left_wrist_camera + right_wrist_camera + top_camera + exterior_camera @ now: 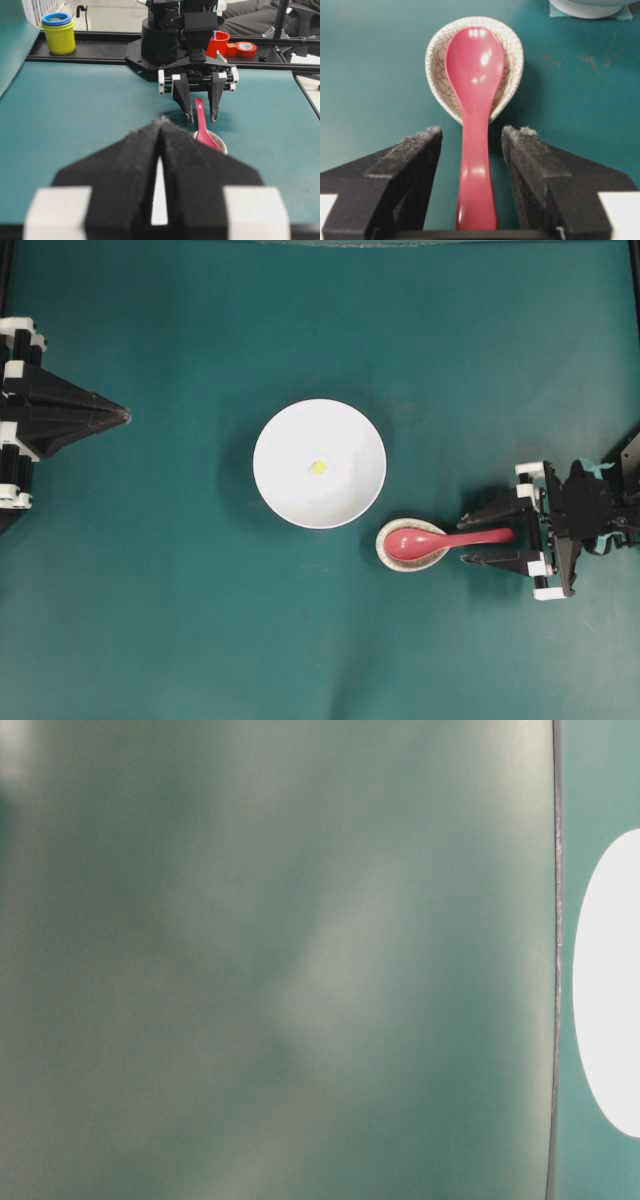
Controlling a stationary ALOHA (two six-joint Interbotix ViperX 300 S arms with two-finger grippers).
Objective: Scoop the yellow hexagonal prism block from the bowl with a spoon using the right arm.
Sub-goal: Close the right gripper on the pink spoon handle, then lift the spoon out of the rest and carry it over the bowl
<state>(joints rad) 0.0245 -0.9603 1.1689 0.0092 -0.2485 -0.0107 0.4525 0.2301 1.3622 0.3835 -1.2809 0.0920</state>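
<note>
Spoon (474, 125) handle lies between the wide right gripper (471, 137), gaps both sides.

A teal tabletop (180, 590) carries a small crackle-glazed cream dish (436, 70), egg-shaped. Along the far edge runs a black rail (90, 50) with stacked yellow and blue cups (58, 33), a red cup (218, 44) and a red tape roll (245, 49) beside it.
</note>
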